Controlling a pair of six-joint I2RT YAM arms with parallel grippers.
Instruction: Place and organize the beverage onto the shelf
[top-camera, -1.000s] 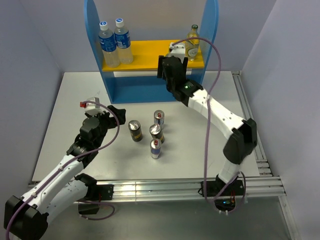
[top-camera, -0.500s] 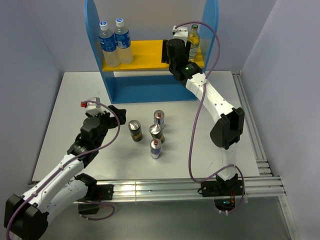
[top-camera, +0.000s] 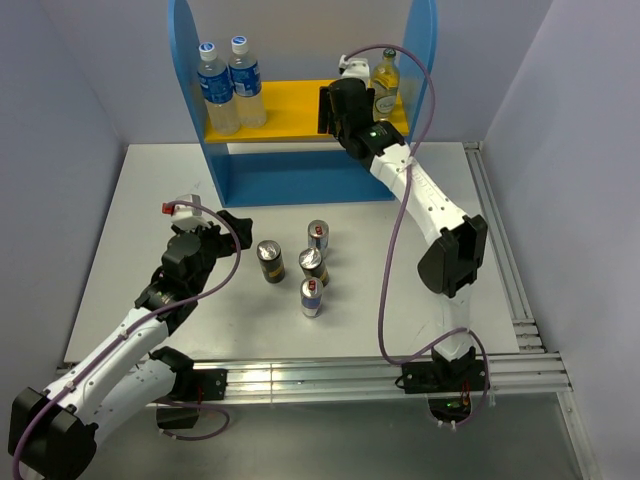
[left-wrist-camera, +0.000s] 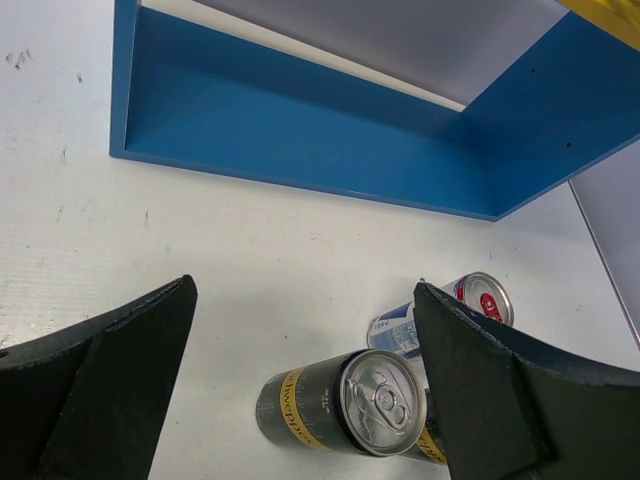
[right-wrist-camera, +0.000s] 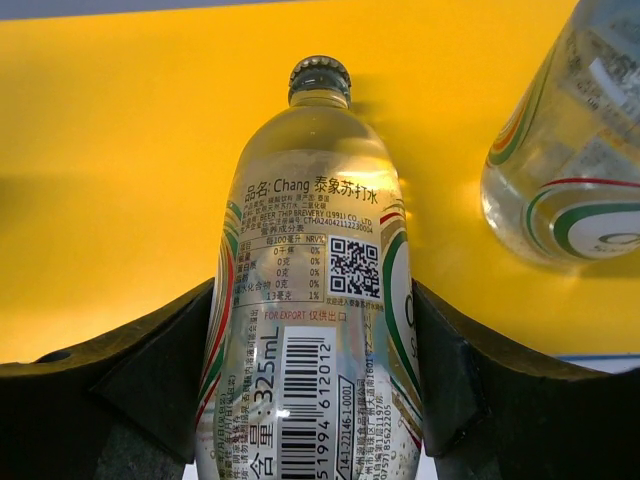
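Right gripper (right-wrist-camera: 315, 300) clamped on a glass bottle (right-wrist-camera: 315, 200) at the shelf (top-camera: 182, 60).

The shelf stands at the table's (top-camera: 130, 220) far edge. The right jaws are closed on the bottle's labelled body near the right end of the yellow board (top-camera: 290, 108); whether the bottle's base rests on the board cannot be told. A second bottle (right-wrist-camera: 570, 150) stands just to its right, at the board's right edge, apart from it. Two water bottles (top-camera: 230, 85) stand touching at the board's left end. Four cans (top-camera: 312, 265) stand upright in a loose cluster at the table's middle: two dark, two silver-blue. The left gripper (left-wrist-camera: 300, 300) is held well above the table toward the left edge with jaws wide and nothing between them, the nearest dark can just ahead.
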